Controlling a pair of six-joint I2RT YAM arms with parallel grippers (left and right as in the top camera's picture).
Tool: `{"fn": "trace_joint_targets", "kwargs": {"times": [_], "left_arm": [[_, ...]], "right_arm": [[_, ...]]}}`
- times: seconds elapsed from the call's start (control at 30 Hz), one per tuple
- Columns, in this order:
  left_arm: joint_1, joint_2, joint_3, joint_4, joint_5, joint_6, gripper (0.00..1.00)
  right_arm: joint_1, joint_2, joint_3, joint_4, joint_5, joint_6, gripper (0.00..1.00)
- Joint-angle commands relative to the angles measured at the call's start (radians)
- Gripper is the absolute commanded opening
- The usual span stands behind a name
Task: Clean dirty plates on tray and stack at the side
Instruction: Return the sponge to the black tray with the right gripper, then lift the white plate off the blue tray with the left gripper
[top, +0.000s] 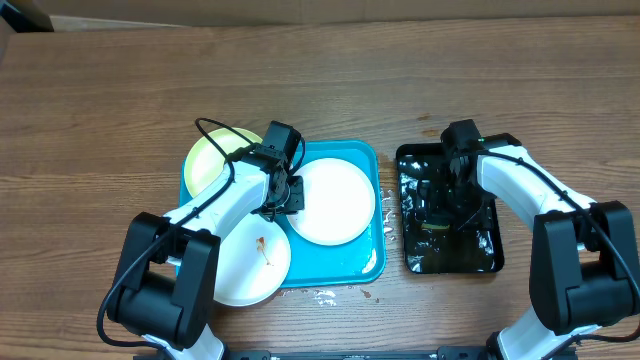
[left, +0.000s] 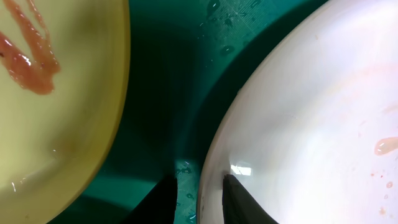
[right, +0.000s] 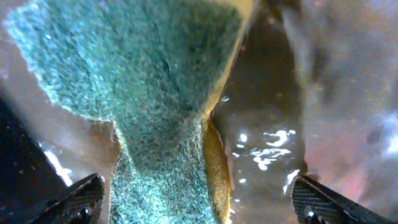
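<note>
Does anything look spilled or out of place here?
Yes. Wet splashes lie on the table along the tray's near edge, and a smeared white plate overhangs its near-left corner.

left arm (top: 215, 205) reaching forward, left pincer (left: 200, 196) pointing down, jaws close-set, grip unclear. right arm (top: 525, 180) bent inward, right pincer (right: 199, 199) pointing down, jaws spread wide.

Bright, even light; glare on white plate (left: 311, 124); wrist views blurred
</note>
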Motion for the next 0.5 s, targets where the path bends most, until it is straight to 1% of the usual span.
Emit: {"fn": "trace_joint_targets", "kwargs": {"times": [0.0,0.03,0.1,0.13,0.17,0.2,0.27,0.3,0.33,0.37,0.43,0.47], "left_arm": [[-0.007,0.017,-0.010,0.004,-0.010,-0.003,0.27],[-0.007,0.017,-0.010,0.005,-0.010,-0.003,0.27],[-0.007,0.017,-0.010,0.005,-0.010,-0.003,0.27],[-0.007,0.017,-0.010,0.004,-0.010,-0.003,0.27],[-0.007,0.017,-0.010,0.003,-0.010,-0.003,0.27],[-0.007,0.017,-0.010,0.003,-0.010,-0.002,0.27],[-0.007,0.017,-0.010,0.004,-0.010,-0.002,0.25],[-0.007,0.017,-0.010,0.004,-0.010,-0.002,0.20],[-0.007,0.017,-0.010,0.004,-0.010,-0.002,0.10],[-0.007,0.017,-0.010,0.004,-0.010,-0.001,0.04],[-0.007,0.017,-0.010,0.000,-0.010,0.009,0.04],[-0.007,0.017,-0.009,-0.002,-0.010,0.019,0.04]], "right_arm": [[-0.005,0.012,0.006,0.017,-0.012,0.000,0.90],[-0.005,0.012,-0.006,0.035,-0.012,0.000,0.82],[-0.005,0.012,-0.022,0.055,-0.012,0.000,0.57],[-0.005,0.012,-0.032,0.069,-0.012,0.000,0.38],[-0.005,0.012,-0.041,0.080,-0.012,0.000,0.13],[-0.005,0.012,-0.045,0.086,-0.011,0.000,0.04],[-0.005,0.012,-0.051,0.099,-0.012,0.000,0.04],[-0.005,0.012,-0.051,0.102,-0.012,0.000,0.22],[-0.005,0.012,-0.051,0.103,-0.012,0.000,0.51],[-0.005,0.012,-0.049,0.102,-0.012,0.000,0.75],[-0.005,0.012,-0.049,0.103,-0.011,0.000,0.88],[-0.005,0.012,-0.048,0.103,-0.011,0.000,0.90]]}}
